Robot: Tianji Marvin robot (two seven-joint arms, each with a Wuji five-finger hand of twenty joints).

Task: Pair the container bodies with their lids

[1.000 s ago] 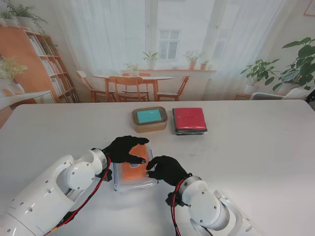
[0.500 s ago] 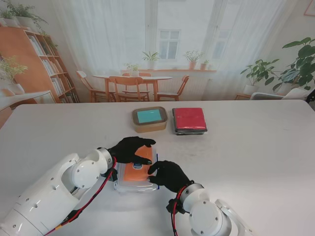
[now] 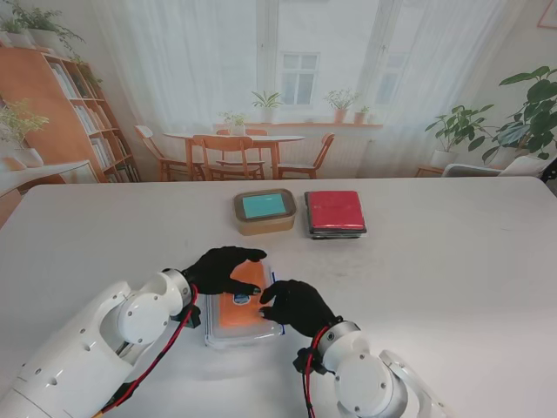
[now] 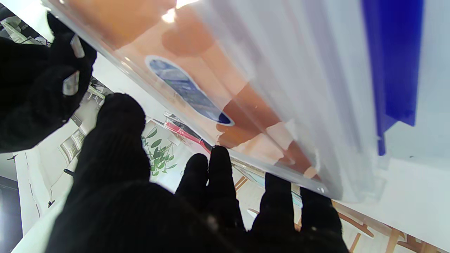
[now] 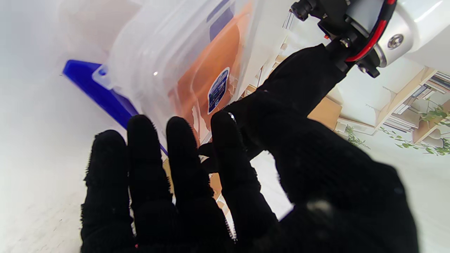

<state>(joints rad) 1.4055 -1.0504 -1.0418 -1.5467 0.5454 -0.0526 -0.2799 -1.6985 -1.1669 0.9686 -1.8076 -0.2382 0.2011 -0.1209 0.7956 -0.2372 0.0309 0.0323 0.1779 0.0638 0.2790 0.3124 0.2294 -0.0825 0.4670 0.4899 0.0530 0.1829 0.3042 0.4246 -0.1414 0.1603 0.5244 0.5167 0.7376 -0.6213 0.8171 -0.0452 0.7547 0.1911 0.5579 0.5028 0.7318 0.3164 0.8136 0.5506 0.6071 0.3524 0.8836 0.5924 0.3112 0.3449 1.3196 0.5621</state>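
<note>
Container body with the orange lid sits on the surface directly between my two hands, close in front of me. Its long axis runs away from me, toward the teal-lidded container and the red-lidded container, which stand side by side close together on the far side.

My left hand lies over the far-left corner of the lid, fingers spread and resting on it, not clamped around the box. My right hand lies against the right edge, fingers extended and slightly apart, fingertips touching the clear wall beside the blue latch. Neither hand encloses the container; both press or steady it.

The left wrist view shows the clear body tilted close above the fingers; whether the lid is fully seated cannot be determined.

Judgement: both hands are equally near. The coming move depends on pressing downward along the two long edges, one hand per side.
</note>
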